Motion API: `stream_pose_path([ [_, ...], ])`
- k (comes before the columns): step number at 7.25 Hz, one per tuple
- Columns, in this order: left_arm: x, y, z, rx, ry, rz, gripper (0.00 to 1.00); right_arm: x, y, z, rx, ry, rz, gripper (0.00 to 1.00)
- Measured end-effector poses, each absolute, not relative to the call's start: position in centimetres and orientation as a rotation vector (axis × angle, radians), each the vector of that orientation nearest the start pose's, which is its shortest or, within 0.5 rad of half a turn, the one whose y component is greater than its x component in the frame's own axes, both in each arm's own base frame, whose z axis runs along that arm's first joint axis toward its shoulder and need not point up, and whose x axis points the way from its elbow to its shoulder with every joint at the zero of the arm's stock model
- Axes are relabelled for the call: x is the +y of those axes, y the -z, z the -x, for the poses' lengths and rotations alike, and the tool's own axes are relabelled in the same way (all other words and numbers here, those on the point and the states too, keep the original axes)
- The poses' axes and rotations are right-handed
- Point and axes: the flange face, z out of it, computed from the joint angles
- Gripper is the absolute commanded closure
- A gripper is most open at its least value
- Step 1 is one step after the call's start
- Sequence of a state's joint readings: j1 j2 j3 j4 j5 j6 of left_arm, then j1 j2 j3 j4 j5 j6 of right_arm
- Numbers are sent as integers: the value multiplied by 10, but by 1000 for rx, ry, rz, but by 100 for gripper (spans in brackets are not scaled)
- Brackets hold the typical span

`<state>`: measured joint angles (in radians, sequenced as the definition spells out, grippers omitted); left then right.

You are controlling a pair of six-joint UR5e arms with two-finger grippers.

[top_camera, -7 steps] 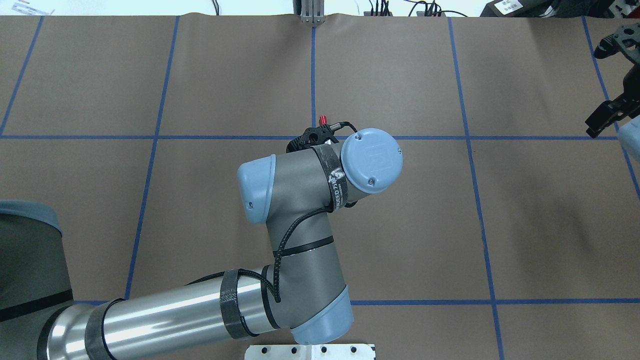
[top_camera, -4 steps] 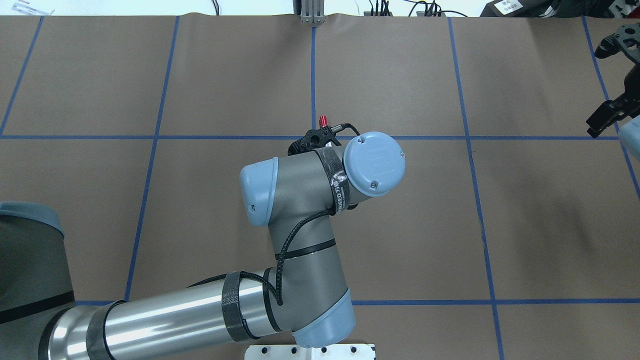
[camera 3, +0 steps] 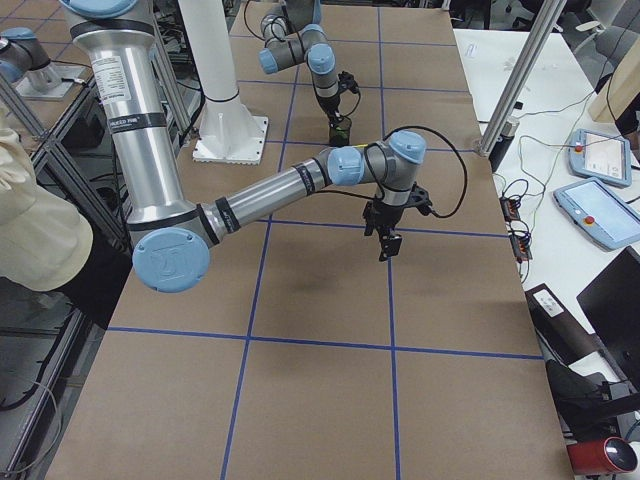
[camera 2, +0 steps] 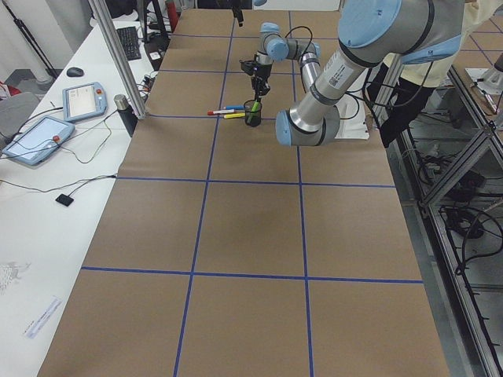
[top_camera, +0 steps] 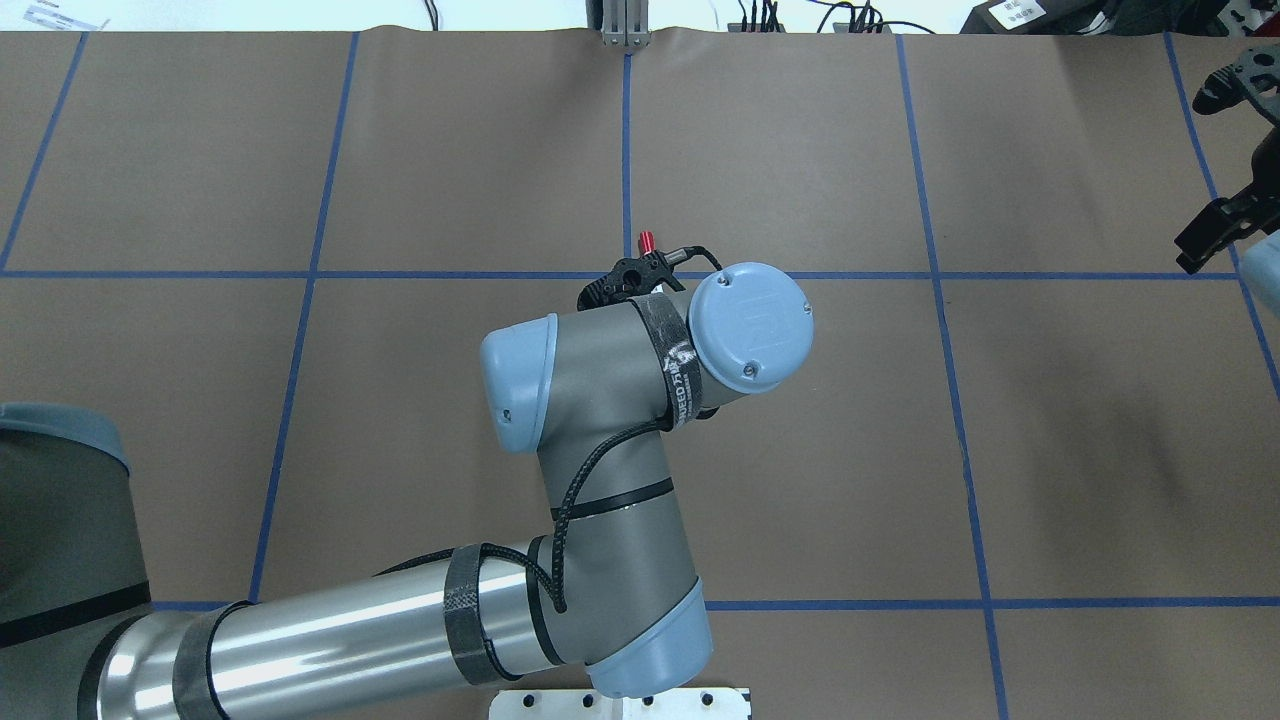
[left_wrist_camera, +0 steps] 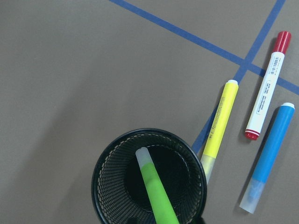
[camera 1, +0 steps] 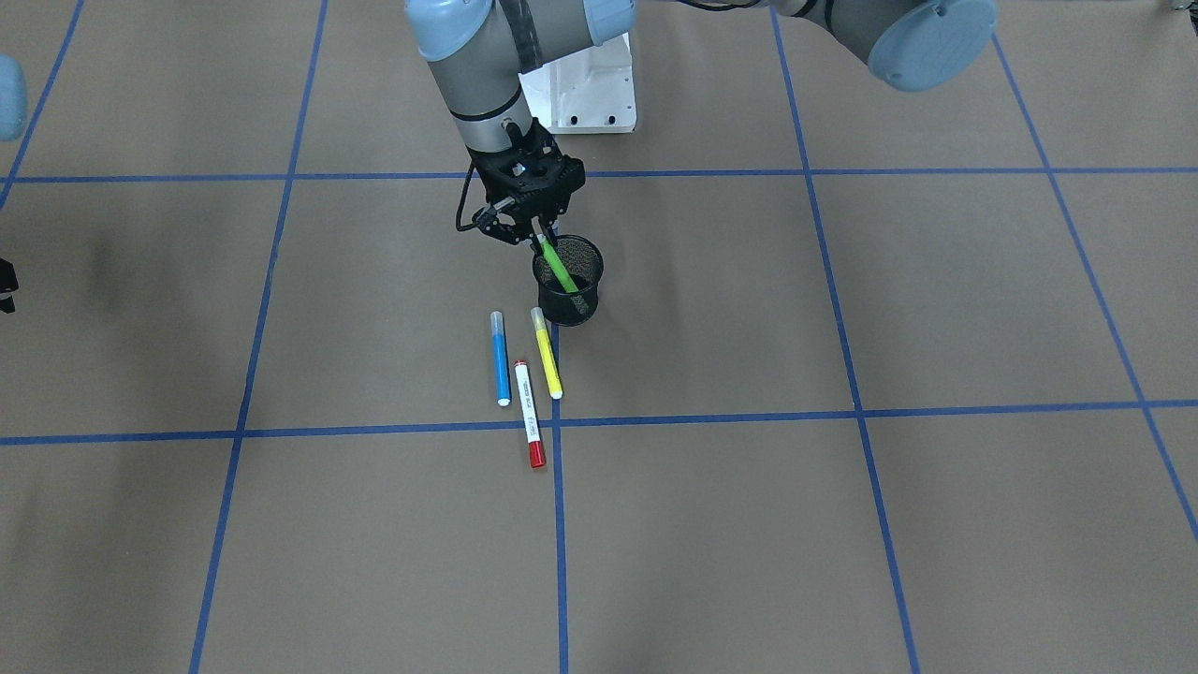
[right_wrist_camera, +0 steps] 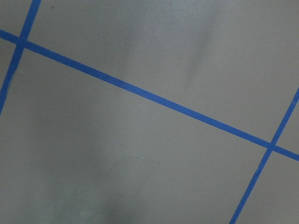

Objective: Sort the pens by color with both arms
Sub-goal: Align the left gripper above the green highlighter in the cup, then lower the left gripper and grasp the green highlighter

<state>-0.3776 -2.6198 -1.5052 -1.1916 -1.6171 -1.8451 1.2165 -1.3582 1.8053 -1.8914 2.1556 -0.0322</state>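
Holding green pen (camera 1: 560,269) inside mesh cup (camera 1: 582,309), left fingers (camera 1: 526,225) pinching, right fingers (camera 3: 384,242) open

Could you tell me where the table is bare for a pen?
Bare: the brown taped square on the robot's left of the black mesh cup. Crowded: beyond it, the yellow highlighter, red-capped white marker and blue marker.

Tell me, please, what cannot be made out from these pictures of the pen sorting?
Overhead: the left arm hides the mesh cup, blue pen and yellow pen; of the red pen only the cap shows.
The wrist view's bottom edge cuts the green pen off.
Overhead's right edge cuts the right end effector.
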Motion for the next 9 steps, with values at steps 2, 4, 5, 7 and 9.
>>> stream_pose_path([
  [2,-381,-52,-599,646,579,1,100,-546,-477,118,-601,411,-30,1],
  [4,-373,-21,-532,679,503,-28,100,-546,-477,118,-602,411,-30,1],
  [5,-374,-11,-505,704,483,-41,100,-547,-477,119,-602,410,-29,1],
  [7,-389,-3,-477,742,507,-144,100,-548,-478,119,-601,409,-26,1],
  [9,-423,-25,-478,775,563,-304,100,-547,-480,119,-601,408,-22,1],
])
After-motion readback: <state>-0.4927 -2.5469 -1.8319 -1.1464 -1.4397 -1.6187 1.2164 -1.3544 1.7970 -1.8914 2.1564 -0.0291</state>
